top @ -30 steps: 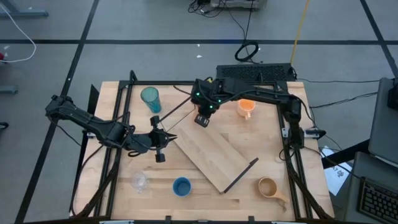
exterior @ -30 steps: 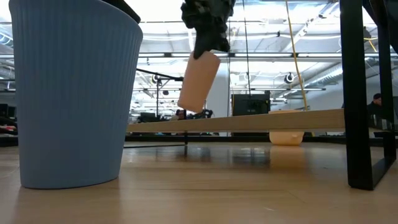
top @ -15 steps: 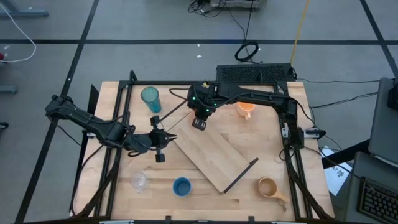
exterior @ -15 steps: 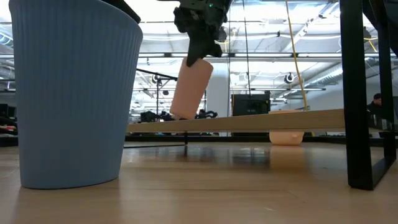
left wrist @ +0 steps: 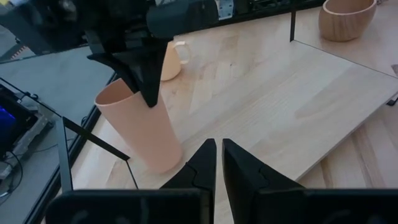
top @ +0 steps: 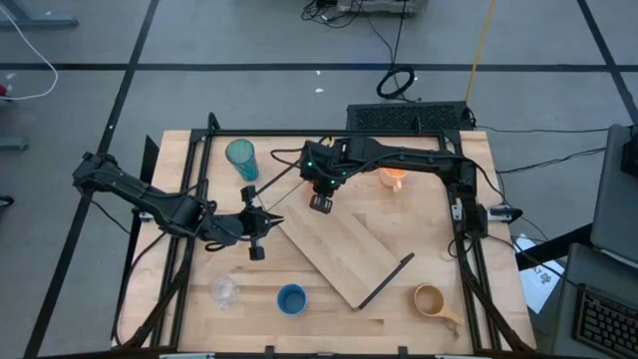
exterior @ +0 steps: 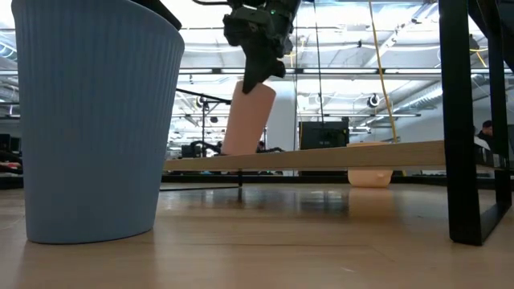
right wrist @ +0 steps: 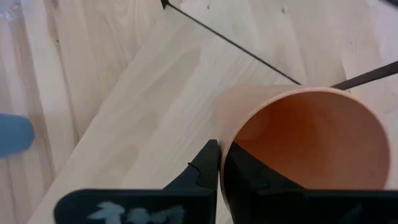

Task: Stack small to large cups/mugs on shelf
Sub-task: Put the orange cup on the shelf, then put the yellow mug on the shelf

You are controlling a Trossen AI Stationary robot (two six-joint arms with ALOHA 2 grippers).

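Cup [exterior: 247, 119] is pinched by its rim in my right gripper [top: 321, 197], one finger inside and one outside, tilted, with its base at the upper-left end of the shelf [top: 339, 247]; I can't tell whether it's touching the board. My left gripper [top: 256, 236] sits just left of that shelf end, fingers together, holding nothing. Teal tumbler [top: 241, 159], orange mug [top: 395, 174], tan mug [top: 431, 300], blue cup [top: 291, 298] and clear glass [top: 224, 290] stand on the table around the shelf.

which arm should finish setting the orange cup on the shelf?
Right. The right gripper already pinches the small orange cup by its rim, tilted over the shelf end. The left gripper is shut, empty, beside the shelf.
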